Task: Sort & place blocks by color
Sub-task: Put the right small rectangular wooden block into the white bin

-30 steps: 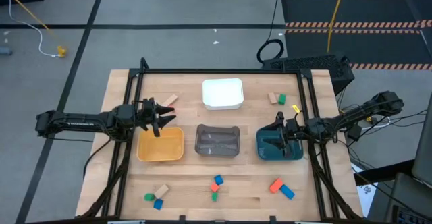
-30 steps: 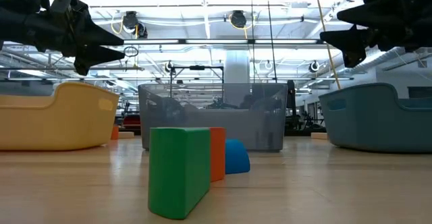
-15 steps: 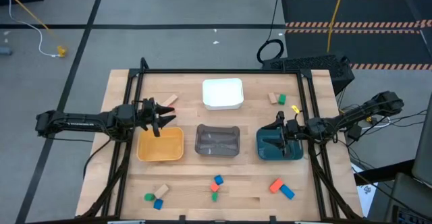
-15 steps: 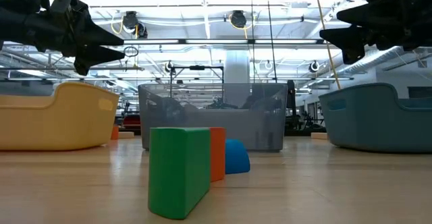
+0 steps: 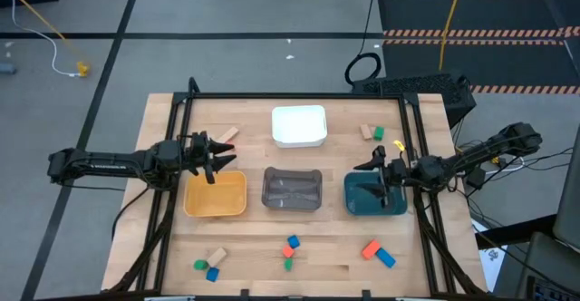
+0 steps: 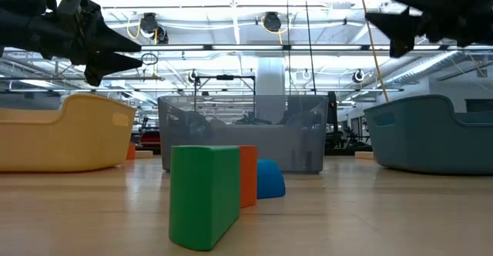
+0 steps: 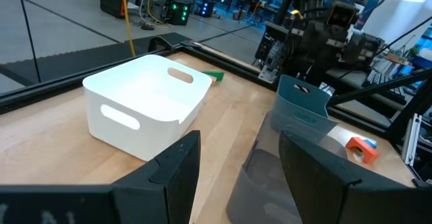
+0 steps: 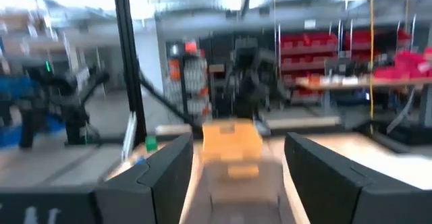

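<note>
Small blocks lie on the wooden table in loose groups. A tan and a red-orange block [image 5: 227, 136] sit left of the white tray [image 5: 299, 126]; a tan and a green block [image 5: 372, 132] sit right of it. Near the near edge lie green, tan and blue blocks [image 5: 209, 264], a blue, orange and green group [image 5: 289, 252], and an orange and blue pair [image 5: 379, 253]. My left gripper [image 5: 220, 160] hangs open and empty above the far rim of the yellow tray [image 5: 216, 196]. My right gripper [image 5: 367, 166] is open and empty above the teal tray [image 5: 373, 197].
A grey tray [image 5: 292, 189] stands between the yellow and teal trays. A small yellow piece [image 5: 396, 145] is attached to my right arm, near the table's right rail. Black frame rails run along the table's left, right and far sides. Bare wood shows between the trays and the near blocks.
My right gripper has risen from the teal tray, still pointing roughly level, facing the table's left. It has stayed open. My left gripper and the blocks have kept still.
</note>
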